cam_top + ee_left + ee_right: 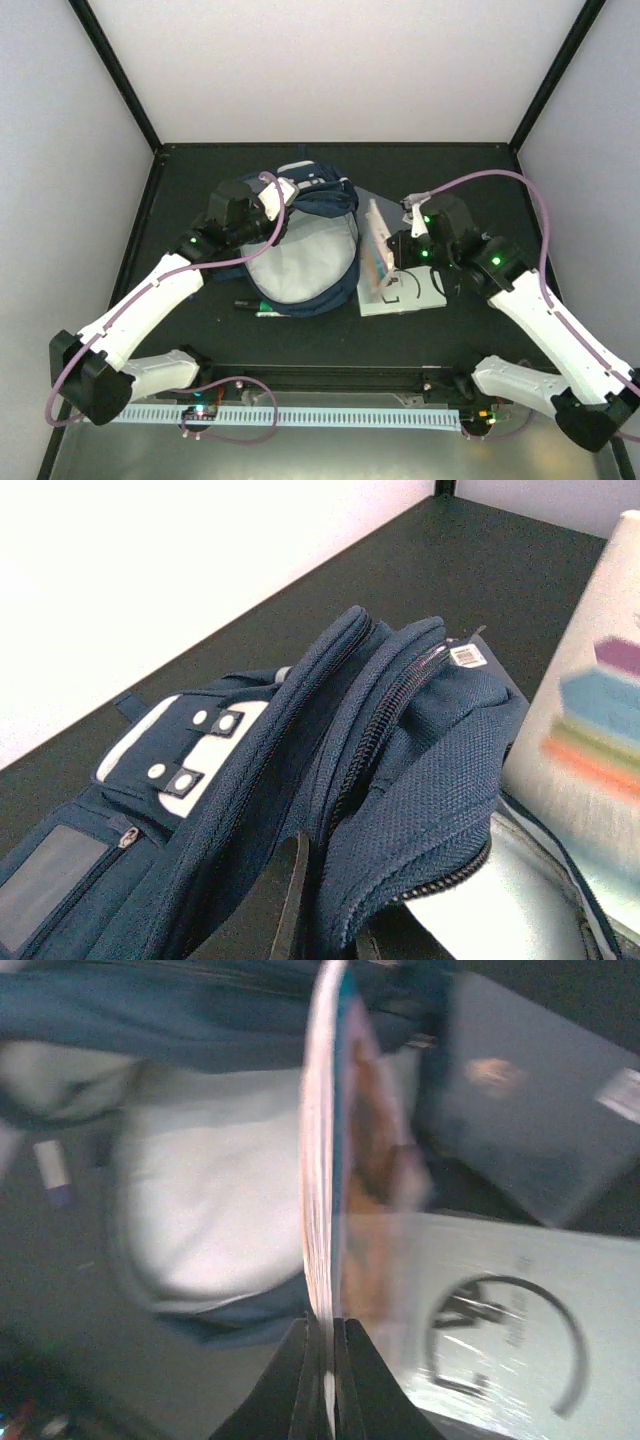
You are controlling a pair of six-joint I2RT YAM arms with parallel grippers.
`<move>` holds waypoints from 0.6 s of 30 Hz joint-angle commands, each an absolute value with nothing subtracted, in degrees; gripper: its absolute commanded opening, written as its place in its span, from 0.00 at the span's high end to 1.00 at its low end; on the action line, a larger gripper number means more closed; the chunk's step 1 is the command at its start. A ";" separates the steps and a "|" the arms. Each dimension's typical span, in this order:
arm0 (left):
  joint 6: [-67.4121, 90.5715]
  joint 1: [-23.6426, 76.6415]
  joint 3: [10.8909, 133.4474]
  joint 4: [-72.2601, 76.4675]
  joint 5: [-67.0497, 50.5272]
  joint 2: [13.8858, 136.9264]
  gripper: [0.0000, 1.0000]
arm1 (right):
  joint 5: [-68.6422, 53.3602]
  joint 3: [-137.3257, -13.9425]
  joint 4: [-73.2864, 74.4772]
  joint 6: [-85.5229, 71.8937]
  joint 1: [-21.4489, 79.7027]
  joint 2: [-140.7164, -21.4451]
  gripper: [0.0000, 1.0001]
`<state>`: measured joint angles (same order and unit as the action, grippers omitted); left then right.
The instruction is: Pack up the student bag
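Navy student bag [322, 197], pale grey lining [300, 262]

A navy backpack [300, 262] lies open at the centre of the black table [200, 170], its pale grey lining facing up. The left gripper [287, 193] sits at the bag's upper rim, just left of centre. Right of the bag, a thin book [376, 240] stands up on edge — the right gripper [397, 250] has its edge between the fingers. A flat white booklet [410, 292] lies below it, and a pen [255, 306] rests just beside the bag's lower left edge.
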<state>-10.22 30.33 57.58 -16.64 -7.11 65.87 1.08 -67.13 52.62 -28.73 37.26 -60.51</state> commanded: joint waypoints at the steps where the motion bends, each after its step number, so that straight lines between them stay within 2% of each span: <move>1: -9.32 30.14 59.12 -11.84 -7.91 64.04 0.98 | -18.11 -68.05 43.52 -19.76 39.55 -56.97 0.98; 8: -8.32 30.12 62.37 -14.15 -5.82 64.72 0.99 | -18.23 -67.37 39.43 -17.22 44.97 -54.67 0.98; 13: -6.77 30.13 65.81 -15.64 -4.20 66.12 0.98 | -25.86 -68.94 36.74 -17.79 45.09 -53.76 0.98; 18: -6.11 30.06 70.79 -17.64 -4.46 67.88 0.98 | -24.65 -62.54 24.50 -23.28 45.07 -47.90 0.98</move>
<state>-8.21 30.33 63.40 -20.53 -4.10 67.64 -22.31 -66.28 38.20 -19.68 44.75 -53.36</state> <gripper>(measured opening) 0.057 0.057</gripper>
